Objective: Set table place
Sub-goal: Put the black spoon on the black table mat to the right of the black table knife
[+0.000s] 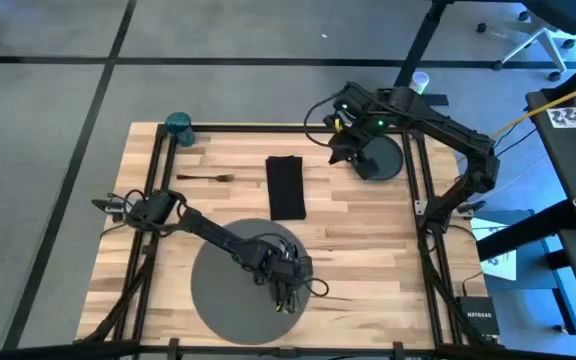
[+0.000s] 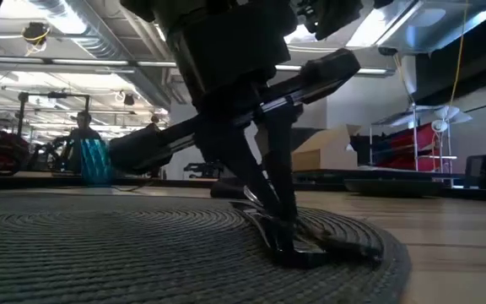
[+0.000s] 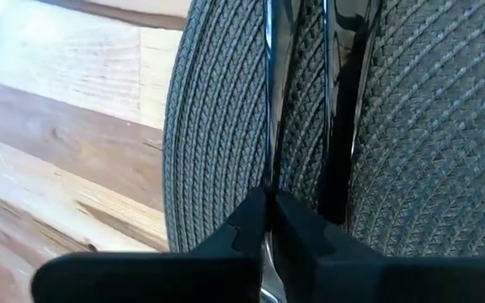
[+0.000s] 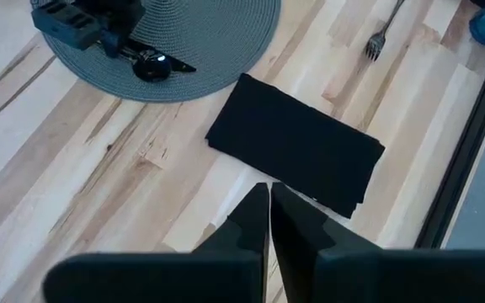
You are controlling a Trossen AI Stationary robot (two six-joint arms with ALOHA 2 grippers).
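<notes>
I have the left tool [image 1: 286, 292] low on the mat [image 1: 218, 300], lower centre of the high view, fingers closed on what I judge to be the spoon [image 3: 268, 101]. Step in hand: placing cutlery. The right tool [image 1: 342, 152], closed and empty, waits upper right by the plate [image 1: 386, 160]. The napkin [image 1: 286, 187], fork [image 1: 204, 177] and cup [image 1: 179, 126] lie apart. Next: release cleanly beside the mat.

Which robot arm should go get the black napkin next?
Probably the right. The right gripper hovers near the napkin, holding nothing, while the left gripper is busy with the spoon on the mat.
</notes>
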